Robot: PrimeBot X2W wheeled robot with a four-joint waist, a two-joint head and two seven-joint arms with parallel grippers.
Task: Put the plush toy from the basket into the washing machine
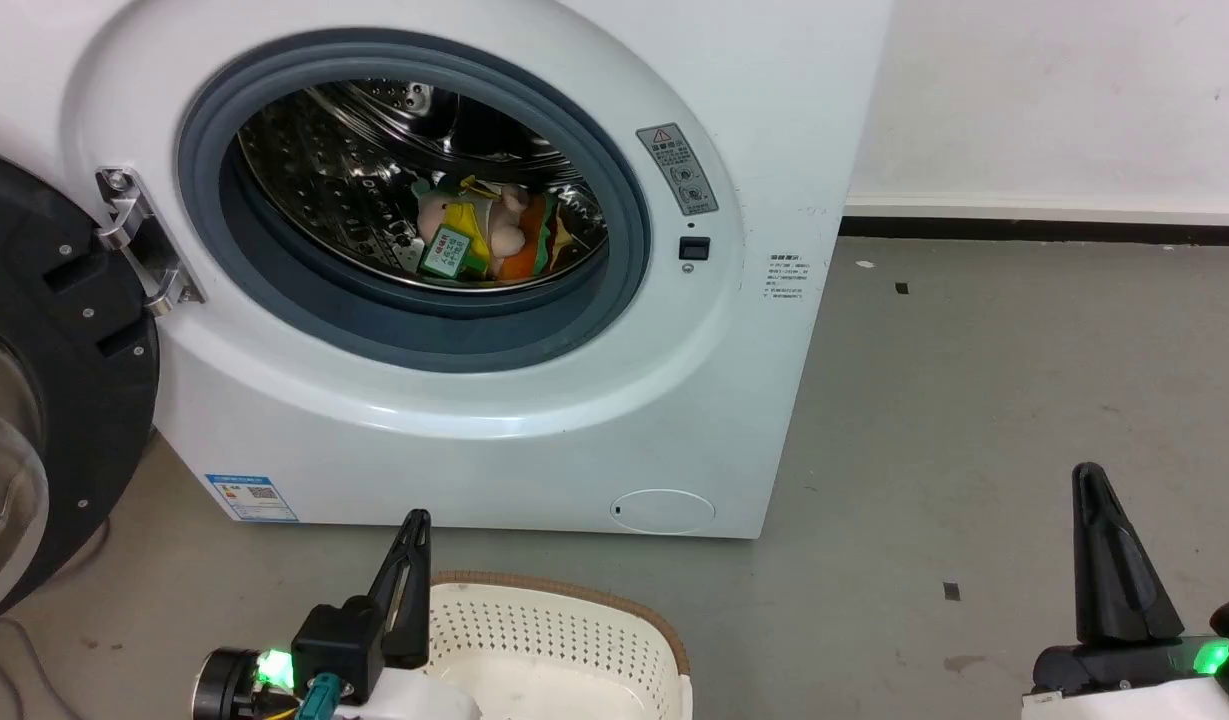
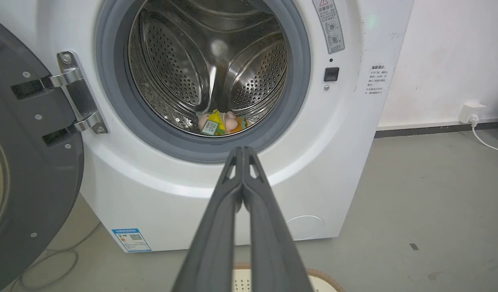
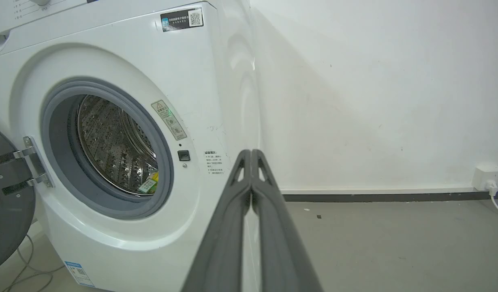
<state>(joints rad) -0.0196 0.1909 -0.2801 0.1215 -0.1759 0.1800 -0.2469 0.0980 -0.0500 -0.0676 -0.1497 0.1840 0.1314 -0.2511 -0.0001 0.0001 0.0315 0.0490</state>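
The plush toy [image 1: 484,235] lies at upper centre of the head view, low in the washing machine [image 1: 574,420] drum. The left gripper [image 2: 242,152] and right gripper [image 3: 251,153] are pinched closed, holding nothing. The placing looks done, so any retreat should avoid the black door [image 1: 64,350] at far left. Below sits the basket [image 1: 574,630] on a grey floor [image 1: 974,400].

Way into washing machine [image 1: 534,420] free; door [image 1: 64,330] swung wide left; basket [image 1: 574,640] on floor just before it.

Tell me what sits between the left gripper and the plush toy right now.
In the head view, the washing machine white front and its lower grey gasket lie between the shut left gripper and the plush toy in the drum.
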